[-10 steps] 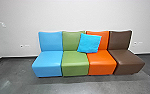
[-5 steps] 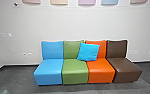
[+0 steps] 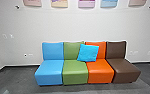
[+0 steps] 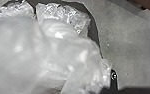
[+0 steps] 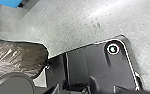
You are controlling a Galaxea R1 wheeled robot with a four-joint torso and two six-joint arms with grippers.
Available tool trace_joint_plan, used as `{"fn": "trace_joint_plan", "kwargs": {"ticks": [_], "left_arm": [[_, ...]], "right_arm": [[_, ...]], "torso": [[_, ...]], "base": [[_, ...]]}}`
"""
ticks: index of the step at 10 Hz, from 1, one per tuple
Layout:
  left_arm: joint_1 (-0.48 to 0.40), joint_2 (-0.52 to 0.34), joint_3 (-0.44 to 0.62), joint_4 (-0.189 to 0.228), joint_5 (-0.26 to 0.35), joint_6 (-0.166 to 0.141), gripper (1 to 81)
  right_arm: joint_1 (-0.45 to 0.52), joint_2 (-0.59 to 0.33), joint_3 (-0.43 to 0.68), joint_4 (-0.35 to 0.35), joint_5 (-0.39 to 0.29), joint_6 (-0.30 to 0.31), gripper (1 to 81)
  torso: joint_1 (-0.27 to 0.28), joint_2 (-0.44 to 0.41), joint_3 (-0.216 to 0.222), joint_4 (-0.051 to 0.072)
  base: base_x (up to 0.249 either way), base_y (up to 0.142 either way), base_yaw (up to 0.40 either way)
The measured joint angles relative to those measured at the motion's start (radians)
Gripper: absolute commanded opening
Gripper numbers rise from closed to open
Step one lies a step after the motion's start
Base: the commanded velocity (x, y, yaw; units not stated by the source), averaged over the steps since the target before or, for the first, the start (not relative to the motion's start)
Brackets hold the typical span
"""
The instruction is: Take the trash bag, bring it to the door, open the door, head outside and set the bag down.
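Note:
A translucent whitish trash bag (image 4: 51,50), crumpled and shiny, lies large and close before the camera in the left wrist view, over part of the robot's dark base. In the right wrist view, wrinkled plastic (image 5: 18,56) over something brownish sits beside the dark base plate; whether it is the same bag I cannot tell. How my grippers stand on the bag is hidden.
Ahead, against a white wall (image 3: 73,27), stands a row of seats: blue (image 3: 49,72), green (image 3: 74,72), orange (image 3: 100,71) and brown (image 3: 123,68). A bright blue pillow (image 3: 88,52) leans on the backrests. Coloured panels (image 3: 86,3) hang above.
The whole head view has shifted: the seats now sit lower in it and the wall panels have come in at the top, so the camera has tilted or moved.

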Motion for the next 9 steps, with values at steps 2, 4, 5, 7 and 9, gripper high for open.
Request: {"fn": "trace_joint_plan", "kwargs": {"ticks": [2, 4, 5, 7, 9], "left_arm": [[0.068, 0.028, -0.001, 0.054, -0.003, 0.000, 1.0], [0.073, 0.035, 0.005, 0.069, -0.010, 0.000, 1.0], [0.072, 0.040, 0.005, 0.073, -0.012, 0.000, 1.0], [0.089, 0.064, 0.004, 0.100, -0.013, 0.000, 1.0], [0.111, 0.073, -0.006, 0.120, -0.014, 0.000, 1.0]], "right_arm": [[-0.027, 0.057, -0.073, -0.001, -0.002, -0.024, 81.1], [-0.046, 0.098, -0.113, 0.000, 0.000, -0.038, 81.1], [-0.053, 0.110, -0.124, -0.001, -0.001, -0.040, 81.1], [-0.059, 0.134, -0.163, -0.001, -0.001, -0.042, 81.1], [-0.063, 0.180, -0.212, -0.003, 0.001, -0.043, 81.1]], "torso": [[-0.048, 0.074, 0.002, 0.000], [-0.094, 0.145, 0.025, 0.000], [-0.118, 0.181, 0.044, 0.000], [-0.163, 0.251, 0.085, 0.000], [-0.207, 0.315, 0.112, 0.000]], "base": [[0.000, 0.000, 0.000], [0.000, 0.000, 0.000], [0.000, 0.000, 0.000], [0.000, 0.000, 0.000], [0.000, 0.000, 0.000]]}}
